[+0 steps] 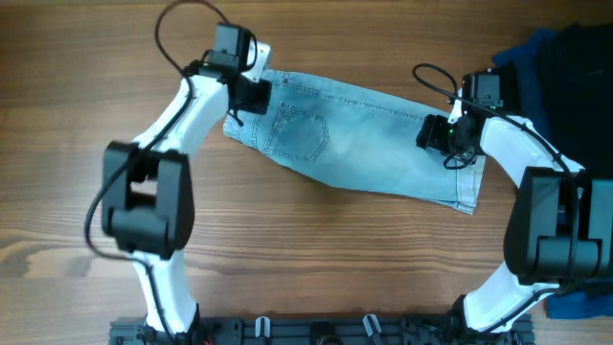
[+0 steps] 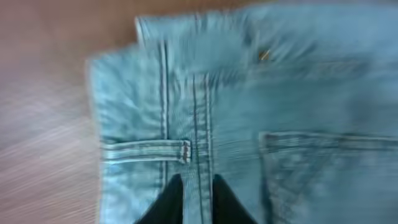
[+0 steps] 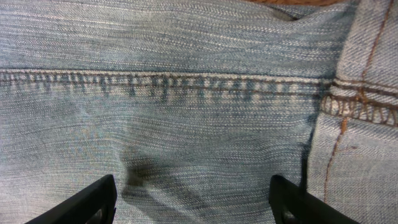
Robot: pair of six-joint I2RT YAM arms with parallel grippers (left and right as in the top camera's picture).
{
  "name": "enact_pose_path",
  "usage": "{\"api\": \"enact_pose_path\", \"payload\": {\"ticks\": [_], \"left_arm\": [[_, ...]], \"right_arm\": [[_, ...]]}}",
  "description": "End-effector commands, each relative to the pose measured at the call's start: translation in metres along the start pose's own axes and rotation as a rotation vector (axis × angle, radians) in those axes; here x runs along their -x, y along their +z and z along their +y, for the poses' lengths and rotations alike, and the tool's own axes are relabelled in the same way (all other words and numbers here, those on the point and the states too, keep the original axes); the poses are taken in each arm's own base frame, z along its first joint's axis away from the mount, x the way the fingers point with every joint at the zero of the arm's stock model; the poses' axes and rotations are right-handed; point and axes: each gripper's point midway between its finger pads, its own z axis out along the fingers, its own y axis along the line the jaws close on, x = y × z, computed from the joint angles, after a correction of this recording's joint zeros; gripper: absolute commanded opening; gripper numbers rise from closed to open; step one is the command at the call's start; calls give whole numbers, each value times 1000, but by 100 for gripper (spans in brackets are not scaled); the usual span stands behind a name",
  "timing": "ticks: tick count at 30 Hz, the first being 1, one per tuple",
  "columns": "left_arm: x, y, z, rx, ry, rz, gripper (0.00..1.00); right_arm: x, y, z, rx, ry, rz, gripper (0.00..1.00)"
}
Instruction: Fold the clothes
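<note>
The light blue denim shorts (image 1: 364, 144) lie folded lengthwise across the table, waistband at the left, cuffs at the right. My left gripper (image 1: 251, 96) is at the waistband end; in the left wrist view its fingers (image 2: 198, 190) are nearly shut, empty, above the denim (image 2: 199, 124) beside a belt loop. My right gripper (image 1: 442, 134) is at the cuff end; in the right wrist view its fingers (image 3: 193, 199) are wide open, low over the denim (image 3: 186, 124) beside the rolled cuff (image 3: 360, 112).
A pile of dark navy and black garments (image 1: 560, 67) lies at the back right corner. A blue cloth (image 1: 584, 302) shows at the right front edge. Bare wooden table (image 1: 316, 259) lies in front of the shorts.
</note>
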Motion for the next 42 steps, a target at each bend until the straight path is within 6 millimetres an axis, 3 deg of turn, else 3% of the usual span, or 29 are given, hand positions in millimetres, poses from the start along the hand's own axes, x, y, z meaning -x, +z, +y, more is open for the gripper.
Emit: {"api": "enact_pose_path", "payload": {"ticks": [1,3,5,11,15,20,22,27,30,32,35,40,42], "left_arm": [[-25,36,-2,-18,-50,97,9],[-43,42,3,9,-86,162,4],[-61,38,22,141,-209,227,4],[-110,20,27,227,-336,421,4],[-127,10,27,268,-441,487,4],[-155,-5,24,289,-444,615,4],[-171,-6,22,296,-440,662,12],[-205,-7,21,309,-435,750,13],[-204,-4,21,307,-437,734,15],[-202,-2,21,305,-437,723,4],[-191,-9,21,300,-438,690,4],[-115,-50,21,260,-439,437,8],[-76,-67,22,238,-443,292,23]], "right_arm": [[-23,21,8,64,10,93,79],[-23,20,9,63,10,98,79],[-21,13,10,58,-13,120,78],[-15,-11,-8,-71,-4,110,80],[-20,-14,-11,-86,-4,126,86],[-27,-15,-12,-92,-5,154,87],[-32,-16,-14,-99,-10,178,88],[-51,-20,-25,-156,-7,250,90],[-47,-18,-25,-153,-7,230,91],[-43,-17,-24,-149,-9,212,91],[-41,-16,-23,-146,-11,203,91],[-10,-37,-11,-120,-59,137,93],[8,-57,-3,-106,-71,105,95]]}}
